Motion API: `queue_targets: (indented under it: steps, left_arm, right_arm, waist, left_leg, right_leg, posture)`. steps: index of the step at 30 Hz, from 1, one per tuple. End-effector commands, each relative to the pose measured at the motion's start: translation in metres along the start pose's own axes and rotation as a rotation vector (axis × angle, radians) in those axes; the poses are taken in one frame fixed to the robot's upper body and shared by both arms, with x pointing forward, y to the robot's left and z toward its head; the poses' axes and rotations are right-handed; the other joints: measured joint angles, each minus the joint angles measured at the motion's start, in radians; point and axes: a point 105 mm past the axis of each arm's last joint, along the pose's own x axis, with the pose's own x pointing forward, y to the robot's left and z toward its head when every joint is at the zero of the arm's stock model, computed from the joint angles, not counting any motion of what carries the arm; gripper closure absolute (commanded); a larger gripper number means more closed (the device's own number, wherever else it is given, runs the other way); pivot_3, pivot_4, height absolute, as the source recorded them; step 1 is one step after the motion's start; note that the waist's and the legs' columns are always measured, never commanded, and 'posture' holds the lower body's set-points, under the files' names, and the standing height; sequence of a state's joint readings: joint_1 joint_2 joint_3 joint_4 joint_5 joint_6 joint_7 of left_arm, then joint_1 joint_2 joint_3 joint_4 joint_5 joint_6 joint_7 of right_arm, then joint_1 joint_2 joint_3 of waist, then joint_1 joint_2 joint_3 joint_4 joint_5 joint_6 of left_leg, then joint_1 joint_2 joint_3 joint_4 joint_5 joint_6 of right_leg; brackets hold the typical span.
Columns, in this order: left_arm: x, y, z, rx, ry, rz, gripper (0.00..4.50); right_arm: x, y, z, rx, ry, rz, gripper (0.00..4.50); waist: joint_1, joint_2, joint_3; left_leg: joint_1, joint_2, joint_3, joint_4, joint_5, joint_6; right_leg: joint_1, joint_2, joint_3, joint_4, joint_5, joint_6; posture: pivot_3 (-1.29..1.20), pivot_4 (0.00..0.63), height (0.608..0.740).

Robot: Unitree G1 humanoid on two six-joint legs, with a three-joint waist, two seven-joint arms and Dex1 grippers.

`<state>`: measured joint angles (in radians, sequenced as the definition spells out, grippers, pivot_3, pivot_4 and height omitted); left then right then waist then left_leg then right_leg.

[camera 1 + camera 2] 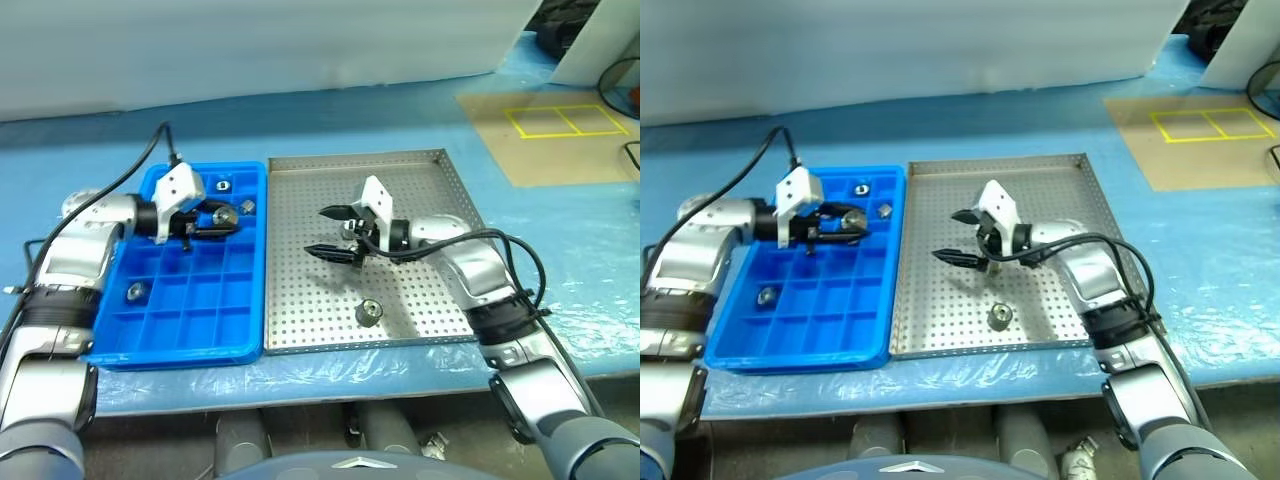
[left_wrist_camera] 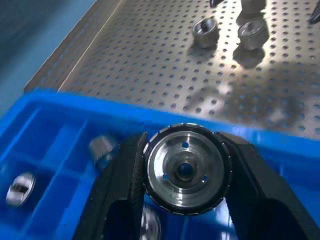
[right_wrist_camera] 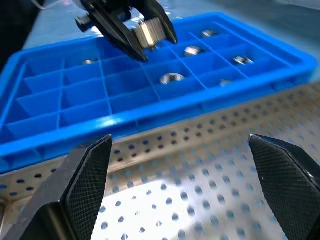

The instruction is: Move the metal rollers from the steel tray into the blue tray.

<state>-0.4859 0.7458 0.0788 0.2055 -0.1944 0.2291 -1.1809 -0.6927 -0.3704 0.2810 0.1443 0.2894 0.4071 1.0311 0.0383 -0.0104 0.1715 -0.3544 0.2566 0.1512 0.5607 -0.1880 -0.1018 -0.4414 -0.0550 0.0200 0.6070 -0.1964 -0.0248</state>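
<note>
The blue tray (image 1: 110,345) sits just left of the steel tray (image 1: 300,320) on the surface (image 1: 560,240). Several metal rollers (image 1: 134,292) lie in the blue tray's compartments; one roller (image 1: 369,312) rests near the steel tray's front edge.

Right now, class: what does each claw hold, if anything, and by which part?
The left claw grips one metal roller by its round sides, above the blue tray. The right claw is open, holding nothing.
</note>
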Motion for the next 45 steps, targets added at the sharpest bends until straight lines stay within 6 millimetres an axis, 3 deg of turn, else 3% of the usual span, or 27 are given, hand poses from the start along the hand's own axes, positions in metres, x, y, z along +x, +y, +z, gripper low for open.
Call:
queue_targets:
  steps: [1,8,15,24,31,38,45]
  left_arm:
    - [-0.010,0.001,0.015,0.010,-0.067,0.092,2.69]
    - [-0.010,-0.005,-0.007,-0.089,-0.065,0.164,2.69]
    - [-0.010,0.010,-0.023,-0.114,-0.030,0.236,2.69]
    - [-0.003,0.004,-0.029,-0.125,-0.016,0.181,2.69]
    - [-0.003,0.003,-0.028,-0.135,-0.001,0.153,0.47]
    - [0.007,0.004,0.002,-0.124,-0.104,0.122,0.47]
    - [0.053,0.007,0.027,-0.087,-0.186,0.032,0.47]
  right_arm:
    - [0.010,0.003,0.018,-0.073,-0.042,0.079,0.00]
    - [0.024,0.004,0.031,-0.119,-0.069,0.168,0.00]
    - [0.028,0.007,0.032,-0.125,-0.079,0.186,0.00]
    - [0.021,0.004,0.023,-0.109,-0.065,0.137,0.00]
    - [0.020,0.005,0.021,-0.102,-0.063,0.119,0.00]
    - [0.017,0.002,0.020,-0.094,-0.066,0.091,0.00]
    - [-0.010,-0.017,0.017,-0.088,-0.048,-0.050,0.00]
  waist:
    - [0.019,0.000,0.000]
    - [0.072,-0.001,0.000]
    - [0.071,-0.001,0.000]
    - [0.069,-0.001,0.000]
    - [0.065,-0.001,0.000]
    - [0.061,-0.001,0.000]
    - [0.060,-0.001,0.000]
  left_leg:
    - [-0.001,0.001,-0.001,0.000,0.000,0.000]
    - [-0.005,0.001,-0.002,0.002,0.001,-0.001]
    - [-0.005,0.002,-0.004,0.003,0.002,-0.003]
    - [-0.006,0.002,-0.004,0.002,0.002,-0.003]
    - [-0.006,0.002,-0.004,0.003,0.002,-0.004]
    - [-0.006,0.002,-0.004,0.003,0.003,-0.004]
    - [-0.006,0.001,-0.004,0.005,0.003,-0.005]
  right_leg:
    - [0.000,0.000,-0.001,0.000,0.000,0.000]
    - [0.000,-0.004,-0.007,0.001,-0.001,-0.001]
    - [0.000,-0.003,-0.009,0.003,-0.001,-0.001]
    - [0.000,-0.003,-0.016,0.002,-0.001,-0.001]
    - [0.000,-0.003,-0.016,0.003,0.000,-0.001]
    - [0.000,-0.003,-0.016,0.003,0.000,-0.001]
    - [0.001,-0.004,-0.015,0.004,0.000,-0.001]
  posture:
    - [0.14,0.150,0.740]
    - [0.19,0.150,0.740]
    - [0.19,0.150,0.740]
    - [0.15,0.150,0.740]
    - [0.13,0.150,0.740]
    - [0.10,0.150,0.740]
    - [-0.07,0.150,0.740]
